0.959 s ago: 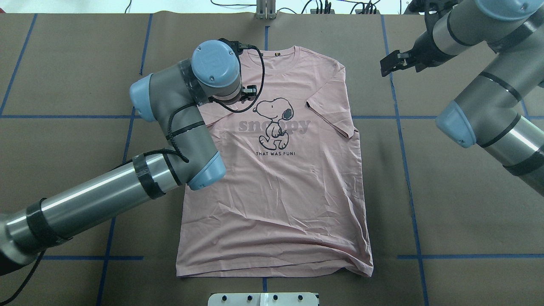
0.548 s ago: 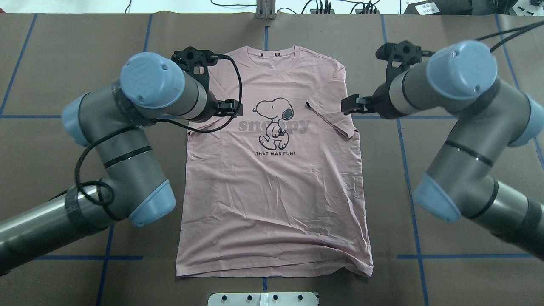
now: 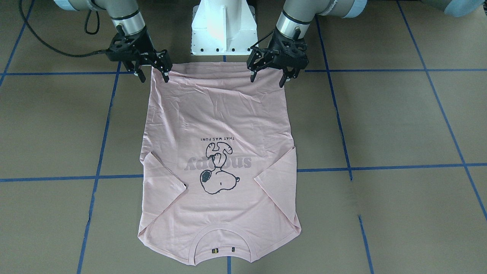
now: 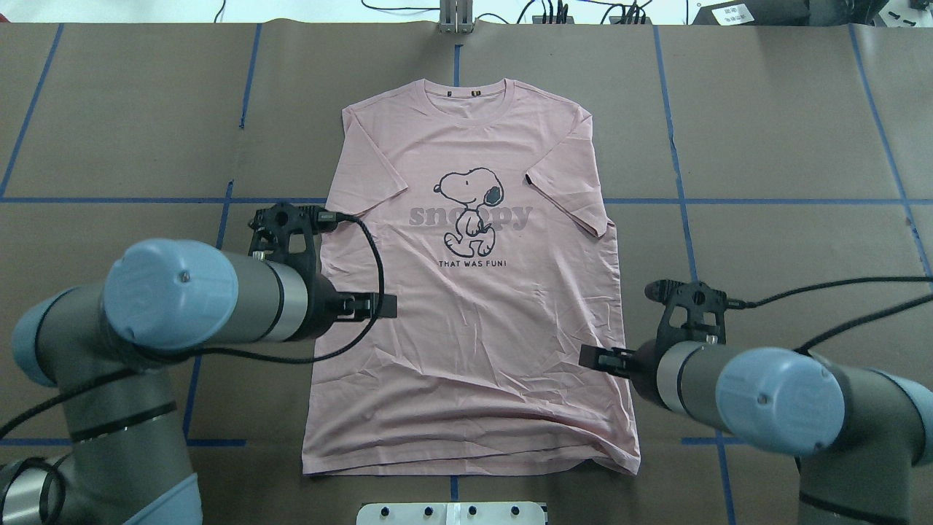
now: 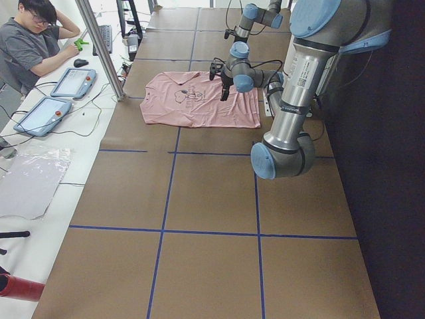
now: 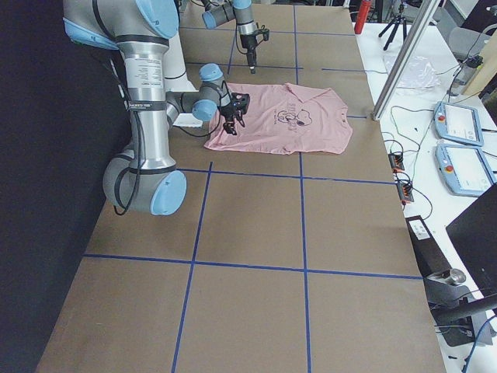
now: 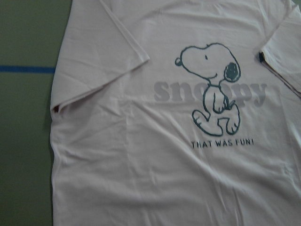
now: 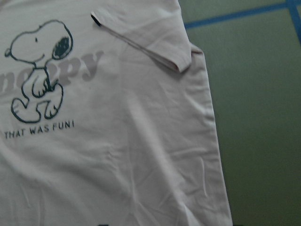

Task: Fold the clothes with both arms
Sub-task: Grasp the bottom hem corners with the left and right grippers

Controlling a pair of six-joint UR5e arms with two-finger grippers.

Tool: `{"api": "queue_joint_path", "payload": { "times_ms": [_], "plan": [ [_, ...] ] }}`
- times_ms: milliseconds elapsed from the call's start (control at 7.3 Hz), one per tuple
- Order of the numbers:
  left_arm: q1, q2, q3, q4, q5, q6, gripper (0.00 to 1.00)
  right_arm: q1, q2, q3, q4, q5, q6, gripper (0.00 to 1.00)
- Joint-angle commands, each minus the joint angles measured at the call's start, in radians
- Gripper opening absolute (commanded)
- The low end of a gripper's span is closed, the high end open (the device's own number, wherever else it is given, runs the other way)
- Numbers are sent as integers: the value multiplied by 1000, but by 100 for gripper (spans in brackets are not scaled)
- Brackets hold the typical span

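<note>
Overhead exterior view makes the change plain. A second ago the left tool sat over the shirt's shoulder, and the right tool hung over the bare table just past the other shoulder. Half a second ago both stood beside the sleeves. Now both arms have swung back toward the robot, and each tool hangs by one side of the shirt's lower part.

From the front-facing camera, each tool stands at one corner of the hem with its jaws spread wide and pointing down, holding nothing. I cannot tell whether the fingertips touch the cloth. Both wrist cameras look down on the print from above, with no fingers in frame.

The shirt itself has not shifted. It lies flat and print-up in the middle of the table, collar away from the robot and hem toward it. The left sleeve and the right sleeve are both folded in over the chest.

So the sleeve step looks finished. The arms seem to be lining up to pinch the two hem corners and carry them toward the collar, but nothing is gripped yet.

No container shows; the shirt rests directly on the brown table.
</note>
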State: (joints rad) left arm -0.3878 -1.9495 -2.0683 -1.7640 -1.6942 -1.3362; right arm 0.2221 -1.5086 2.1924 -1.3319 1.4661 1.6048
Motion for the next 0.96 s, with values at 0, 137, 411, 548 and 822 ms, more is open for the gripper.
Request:
{"api": "queue_joint_path", "payload": {
  "times_ms": [0, 137, 411, 548, 822],
  "plan": [
    [148, 105, -24, -5, 76, -151, 93, -105, -47, 30, 0, -89, 58, 83],
    [188, 145, -23, -6, 121, -222, 68, -105, -47, 30, 0, -89, 58, 83],
    [225, 201, -13, -6, 130, -256, 59, -105, -45, 32, 0, -89, 58, 83],
    [250, 208, -4, -6, 130, -258, 59, -105, -47, 32, 0, -89, 58, 83],
    [270, 208, 1, -6, 128, -273, 50, -105, -47, 32, 2, -89, 60, 83]
  ]
}}
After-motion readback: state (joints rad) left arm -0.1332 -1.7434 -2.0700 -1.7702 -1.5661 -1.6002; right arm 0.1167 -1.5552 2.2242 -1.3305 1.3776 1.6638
